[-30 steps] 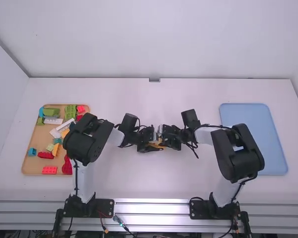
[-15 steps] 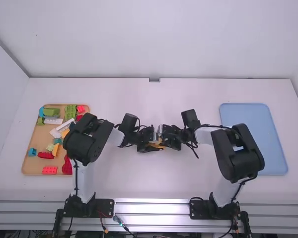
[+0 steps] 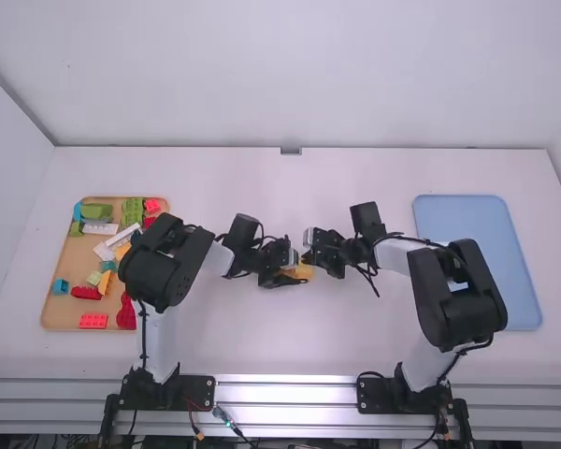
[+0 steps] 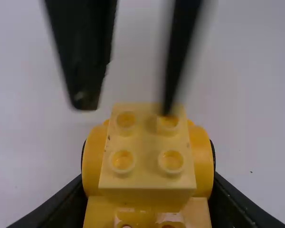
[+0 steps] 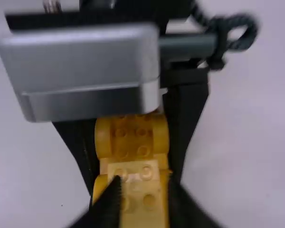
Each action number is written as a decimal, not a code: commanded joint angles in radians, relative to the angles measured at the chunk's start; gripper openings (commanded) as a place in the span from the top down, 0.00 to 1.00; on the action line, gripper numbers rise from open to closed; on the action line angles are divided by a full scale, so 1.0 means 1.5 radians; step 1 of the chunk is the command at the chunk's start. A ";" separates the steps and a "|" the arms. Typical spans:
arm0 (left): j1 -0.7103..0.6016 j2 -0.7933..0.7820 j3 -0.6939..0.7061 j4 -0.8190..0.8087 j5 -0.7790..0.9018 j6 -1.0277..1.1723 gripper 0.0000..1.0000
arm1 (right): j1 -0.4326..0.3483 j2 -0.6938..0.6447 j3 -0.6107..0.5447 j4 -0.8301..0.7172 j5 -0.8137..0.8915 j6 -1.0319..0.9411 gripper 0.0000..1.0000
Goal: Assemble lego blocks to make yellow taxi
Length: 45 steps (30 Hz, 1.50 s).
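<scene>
At the table's middle my left gripper point(image 3: 294, 273) is shut on a yellow car body point(image 3: 305, 271). The left wrist view shows this gripper point(image 4: 148, 164) clamping the rounded yellow body point(image 4: 93, 161) from both sides, a paler studded yellow block point(image 4: 146, 159) sitting on top. My right gripper point(image 3: 310, 251) stands just to the right and slightly farther from the camera. In the right wrist view the right gripper point(image 5: 143, 197) has its blurred fingers apart, one on each side of the pale block point(image 5: 141, 183); whether they touch it I cannot tell.
At the left, a wooden tray point(image 3: 64, 313) holds several red, green, white, blue and orange blocks, partly behind the left arm. A blue tray point(image 3: 481, 257) lies at the right, its near-left part beside the right arm.
The right gripper has drawn back a little to the right, and more of the yellow car body shows between the two grippers. The left arm has kept still.
</scene>
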 commanded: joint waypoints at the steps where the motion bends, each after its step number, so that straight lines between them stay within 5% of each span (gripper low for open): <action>1: 0.003 0.012 0.000 -0.010 -0.026 -0.014 0.60 | 0.003 -0.004 0.002 0.001 -0.024 -0.001 1.00; 24: 0.003 0.012 0.000 0.001 -0.026 -0.027 0.62 | 0.019 0.159 0.002 -0.026 0.152 0.060 1.00; 31: 0.003 0.012 0.000 0.007 -0.027 -0.032 0.59 | 0.006 0.100 0.039 -0.022 0.021 0.049 1.00; 33: 0.003 0.012 0.000 0.005 -0.029 -0.032 0.56 | -0.008 0.046 0.053 -0.024 0.013 0.071 0.80; 34: 0.003 0.012 0.000 0.005 -0.030 -0.032 0.55 | -0.012 0.031 0.055 -0.025 0.020 0.082 0.59; 35: 0.003 0.012 0.000 0.004 -0.032 -0.032 0.54 | -0.018 0.004 0.057 -0.026 0.037 0.115 0.23; 36: 0.003 0.012 0.000 0.001 -0.032 -0.032 0.50 | -0.026 -0.028 0.057 -0.028 0.076 0.165 0.01; 38: 0.003 0.012 0.000 -0.002 -0.032 -0.032 0.45 | -0.035 -0.051 0.056 -0.034 0.121 0.213 0.01; 40: 0.003 0.012 0.000 -0.005 -0.034 -0.032 0.09 | -0.045 -0.086 0.050 -0.060 0.175 0.237 0.01; 41: 0.003 0.012 0.000 -0.005 -0.034 -0.033 0.00 | -0.047 -0.096 0.047 -0.070 0.182 0.237 0.01; 45: 0.012 -0.013 0.000 -0.032 -0.052 -0.038 0.01 | -0.047 -0.119 0.034 -0.074 0.188 0.237 0.01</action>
